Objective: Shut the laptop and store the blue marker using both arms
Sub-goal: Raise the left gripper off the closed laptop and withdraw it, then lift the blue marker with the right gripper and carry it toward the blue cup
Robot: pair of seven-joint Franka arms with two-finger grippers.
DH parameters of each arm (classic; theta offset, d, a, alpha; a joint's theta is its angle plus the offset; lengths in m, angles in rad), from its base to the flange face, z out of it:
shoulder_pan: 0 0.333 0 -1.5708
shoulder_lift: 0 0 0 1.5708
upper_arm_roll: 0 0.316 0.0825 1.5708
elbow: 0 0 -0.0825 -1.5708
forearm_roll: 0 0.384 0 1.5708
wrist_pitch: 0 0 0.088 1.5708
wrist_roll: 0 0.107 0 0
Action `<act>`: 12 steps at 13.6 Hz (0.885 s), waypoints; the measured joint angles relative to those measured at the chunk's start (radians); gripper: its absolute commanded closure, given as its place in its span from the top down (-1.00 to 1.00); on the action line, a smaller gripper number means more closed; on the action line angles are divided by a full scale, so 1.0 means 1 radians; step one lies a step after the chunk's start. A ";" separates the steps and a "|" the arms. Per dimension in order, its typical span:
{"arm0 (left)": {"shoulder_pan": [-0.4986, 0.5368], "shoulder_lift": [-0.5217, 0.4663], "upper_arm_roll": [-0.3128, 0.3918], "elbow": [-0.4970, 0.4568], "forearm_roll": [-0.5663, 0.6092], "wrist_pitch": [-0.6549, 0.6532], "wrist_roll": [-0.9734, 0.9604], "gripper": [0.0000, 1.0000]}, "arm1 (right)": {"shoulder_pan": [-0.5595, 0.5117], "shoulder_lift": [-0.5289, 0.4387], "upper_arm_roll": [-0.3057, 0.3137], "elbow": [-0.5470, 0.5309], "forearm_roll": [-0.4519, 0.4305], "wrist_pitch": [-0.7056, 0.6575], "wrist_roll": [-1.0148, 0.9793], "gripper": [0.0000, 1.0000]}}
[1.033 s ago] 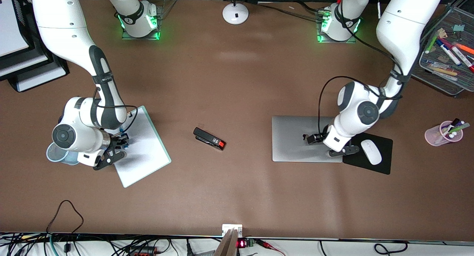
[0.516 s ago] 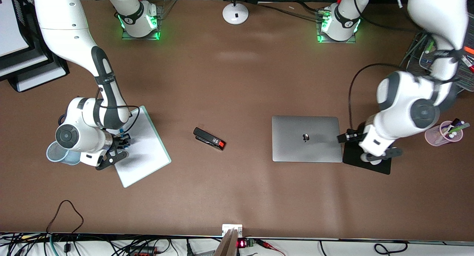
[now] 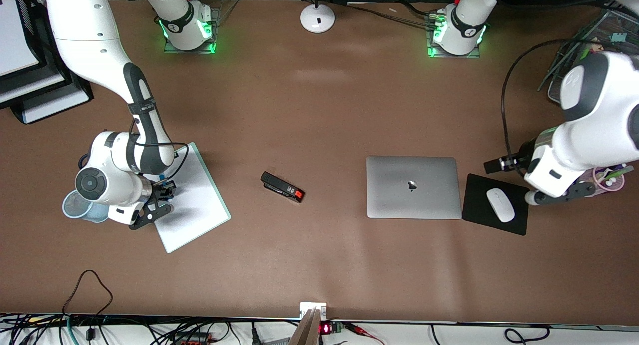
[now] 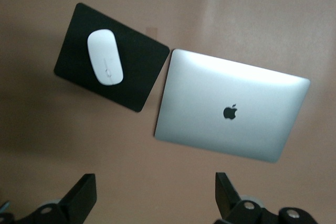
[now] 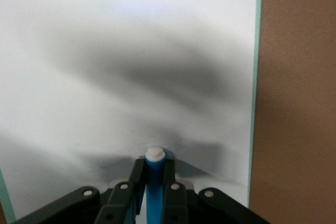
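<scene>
The laptop lies closed on the table, silver lid up with the apple logo showing; it also shows in the left wrist view. My left gripper is open and empty, up in the air over the mouse pad's edge beside the laptop; its fingers stand wide apart. My right gripper is shut on the blue marker, holding it over the white board. The marker's white end pokes out between the fingers.
A black-and-red stapler lies mid-table. A black mouse pad with a white mouse sits beside the laptop. A pink cup of pens and a mesh tray are at the left arm's end. A blue cup stands beside the right gripper.
My left gripper has risen off the closed laptop lid and moved toward the left arm's end of the table. The right gripper with the marker has barely moved.
</scene>
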 measured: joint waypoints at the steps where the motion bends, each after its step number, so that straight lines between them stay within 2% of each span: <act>1: 0.000 -0.008 0.000 0.012 0.000 -0.021 0.001 1.00 | 0.000 0.000 0.000 0.000 0.000 0.000 0.000 -0.89; 6: 0.004 -0.134 0.000 0.015 0.023 -0.109 0.097 1.00 | 0.000 0.000 0.000 0.019 0.000 0.013 0.000 -0.95; 9: 0.020 -0.214 0.000 -0.018 0.025 -0.124 0.144 1.00 | -0.002 -0.017 -0.002 0.061 0.005 0.016 0.000 -0.98; 12: 0.022 -0.279 -0.001 -0.073 0.025 -0.124 0.152 1.00 | -0.011 -0.074 -0.006 0.079 0.062 0.016 -0.030 -1.00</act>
